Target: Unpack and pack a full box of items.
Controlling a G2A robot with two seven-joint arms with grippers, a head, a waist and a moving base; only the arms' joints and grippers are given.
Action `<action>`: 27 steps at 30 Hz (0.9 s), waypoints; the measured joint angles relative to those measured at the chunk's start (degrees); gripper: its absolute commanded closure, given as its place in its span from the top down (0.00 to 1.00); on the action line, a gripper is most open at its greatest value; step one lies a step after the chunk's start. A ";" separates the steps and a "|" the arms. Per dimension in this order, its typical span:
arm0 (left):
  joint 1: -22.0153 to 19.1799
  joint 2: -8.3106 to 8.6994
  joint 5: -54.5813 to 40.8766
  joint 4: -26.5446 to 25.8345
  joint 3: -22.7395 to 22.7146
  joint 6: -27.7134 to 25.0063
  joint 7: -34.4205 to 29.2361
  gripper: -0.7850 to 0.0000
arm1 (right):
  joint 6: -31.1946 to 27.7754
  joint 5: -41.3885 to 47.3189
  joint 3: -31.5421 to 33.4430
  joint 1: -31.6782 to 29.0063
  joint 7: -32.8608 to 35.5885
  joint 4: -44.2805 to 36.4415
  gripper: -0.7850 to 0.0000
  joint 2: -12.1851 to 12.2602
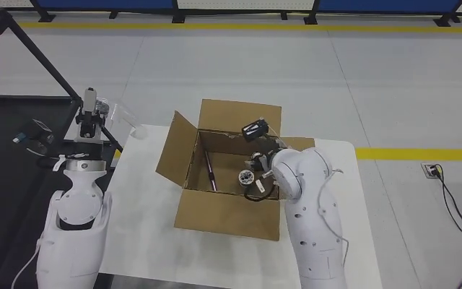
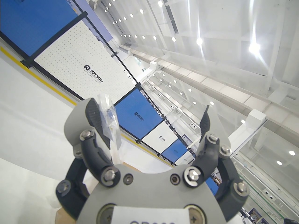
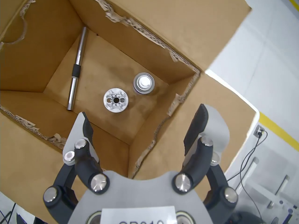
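The open cardboard box (image 1: 216, 209) stands mid-table with its flaps up. On its floor lie a metal rod (image 3: 76, 71), a round perforated metal disc (image 3: 115, 100) and a small metal can (image 3: 143, 83); the rod (image 1: 209, 170) and disc (image 1: 245, 178) also show from above. My right gripper (image 3: 142, 113) hangs open above the box's right side, holding nothing. My left gripper (image 2: 149, 110) is off the table's left edge, pointing upward and open. A clear plastic bag (image 2: 109, 120) clings to one of its pads, the other pad well apart from it.
The white table (image 1: 151, 217) has bare room left of the box. A black frame and cables (image 1: 36, 137) stand beside the left arm. Part of the clear bag (image 1: 119, 114) trails toward the table's far left corner.
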 measured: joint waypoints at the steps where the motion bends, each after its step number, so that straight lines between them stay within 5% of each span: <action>1: 0.14 0.01 -0.03 -0.24 -0.20 0.00 0.16 1.00 | 0.04 0.40 0.11 2.24 -0.51 3.91 1.00 0.09; 13: 1.80 0.15 -0.71 -1.94 -2.18 -0.07 1.02 1.00 | 1.90 1.08 4.41 20.13 -6.28 40.73 1.00 2.50; 27: 0.60 0.14 -0.26 -0.38 -1.45 0.43 -0.17 1.00 | 6.75 2.73 3.41 27.27 -17.31 57.82 1.00 3.49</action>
